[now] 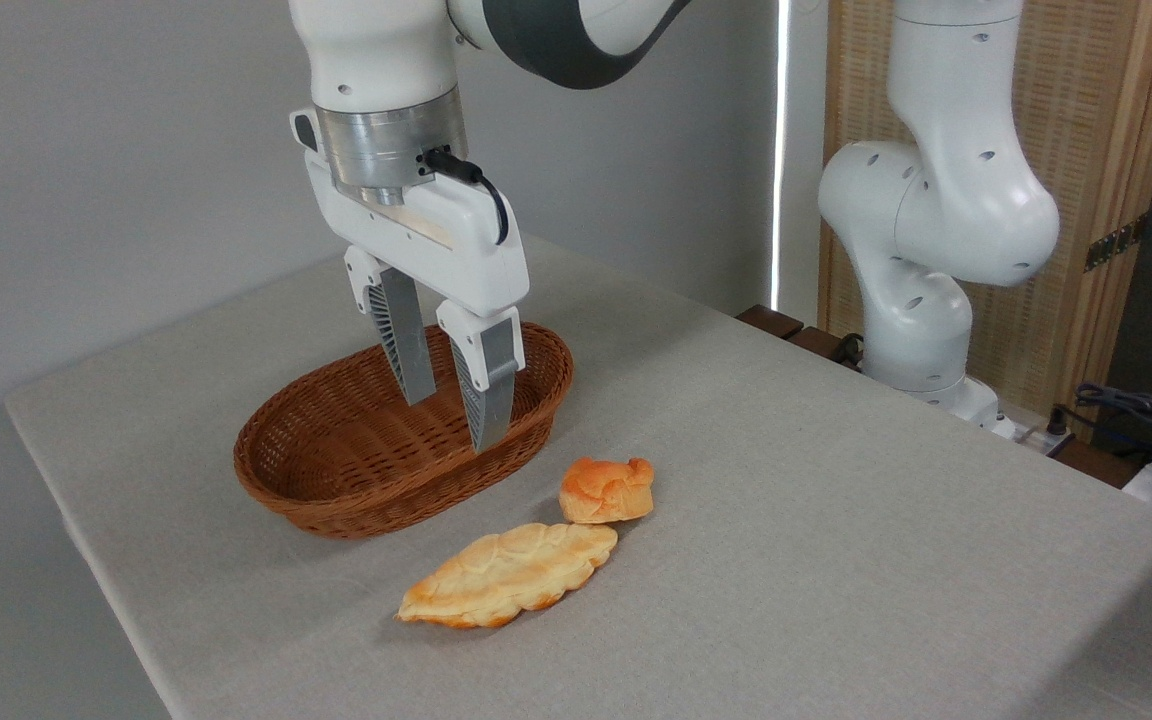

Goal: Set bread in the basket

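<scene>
While the gripper (451, 420) hangs empty, jaws apart, hiding some basket (336, 490) rim, bread (607, 490) on table.

Plain grey wall (116, 150), grey-clothed table (836, 560), woven wooden screen (1106, 120) at right, bright vertical light strip (782, 150) beside it

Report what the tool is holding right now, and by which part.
Nothing is held. The tool is open and empty, above the basket. The bun lies untouched on the table, beside the leaf-shaped bread.

Leaf-shaped flat bread (508, 575) on table (836, 560)
</scene>
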Action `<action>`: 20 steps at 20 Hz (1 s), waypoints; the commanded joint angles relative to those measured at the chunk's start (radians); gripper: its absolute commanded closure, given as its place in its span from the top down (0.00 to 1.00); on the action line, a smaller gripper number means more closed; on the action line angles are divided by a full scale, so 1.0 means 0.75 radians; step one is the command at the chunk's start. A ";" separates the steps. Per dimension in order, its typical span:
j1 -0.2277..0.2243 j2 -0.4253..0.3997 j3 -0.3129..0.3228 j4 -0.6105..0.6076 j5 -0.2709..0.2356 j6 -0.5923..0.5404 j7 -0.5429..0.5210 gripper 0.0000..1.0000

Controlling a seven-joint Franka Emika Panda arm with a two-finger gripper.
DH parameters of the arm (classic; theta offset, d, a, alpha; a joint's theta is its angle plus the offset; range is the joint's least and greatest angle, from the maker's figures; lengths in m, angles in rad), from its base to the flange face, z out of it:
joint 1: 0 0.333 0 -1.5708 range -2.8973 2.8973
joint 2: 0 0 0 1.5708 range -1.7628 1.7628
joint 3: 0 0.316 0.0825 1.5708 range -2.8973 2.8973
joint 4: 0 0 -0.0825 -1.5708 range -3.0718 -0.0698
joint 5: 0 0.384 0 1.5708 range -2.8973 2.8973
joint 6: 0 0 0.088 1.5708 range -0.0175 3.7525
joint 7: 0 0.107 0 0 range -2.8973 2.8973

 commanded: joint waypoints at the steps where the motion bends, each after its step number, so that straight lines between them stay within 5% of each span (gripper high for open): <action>1: -0.002 0.003 0.008 0.027 -0.010 -0.020 0.001 1.00; 20: -0.004 -0.001 -0.004 -0.059 -0.010 -0.102 0.038 1.00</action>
